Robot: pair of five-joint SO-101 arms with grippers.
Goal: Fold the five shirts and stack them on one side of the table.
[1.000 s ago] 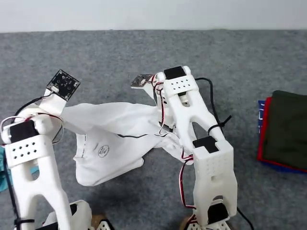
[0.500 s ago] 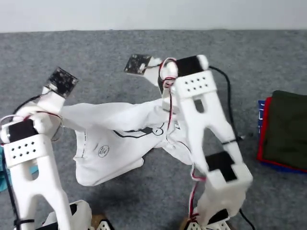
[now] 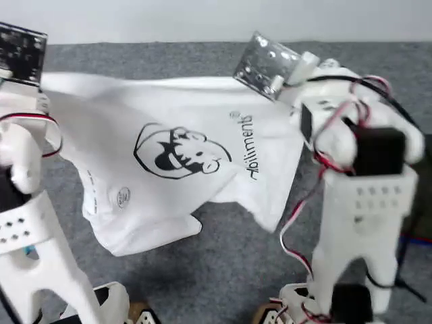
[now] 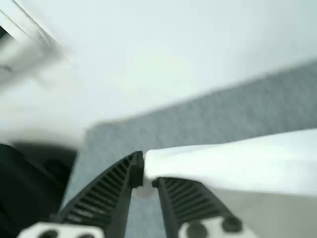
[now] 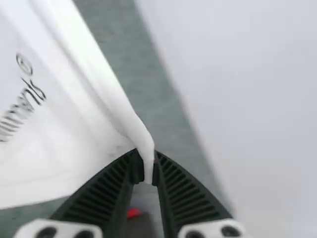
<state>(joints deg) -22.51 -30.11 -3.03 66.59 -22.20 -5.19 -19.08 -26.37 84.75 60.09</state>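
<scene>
So: the white shirt (image 3: 202,115) is soft, thin & light w/ no stiffness of its own. It sags wherever it isn't held & prob. slides easily over the grey table (image 3: 229,277). Best hold is on a hem or shoulder seam, where the cloth is doubled & a narrow pinch won't slip. A mid-panel grab would just bunch it.

That's approx. how it's held now. Taking the face print (image 3: 177,150) as ref:
- **Left gripper** (image 4: 144,172) is up & far left of the print, jaws nearly closed w/ a folded edge of the shirt pinched btwn them.
- **Right gripper** (image 5: 146,167) is up & right of the print, beyond the lettering (image 3: 251,145), jaws likewise pressed together on a thin ridge of cloth.

The shirt hangs stretched btwn the two, print side up. Below the print its lower part lies crumpled on the table, folded over itself. Risk, I'd say: an uneven pull slews the cloth, or one pinch lets go.

Containers: none in play. Nearest thing is a red & blue edge (image 3: 413,237) far right of the print, past the right arm (image 3: 364,202). Maybe a pile of folded shirts, but too hidden to tell.
</scene>
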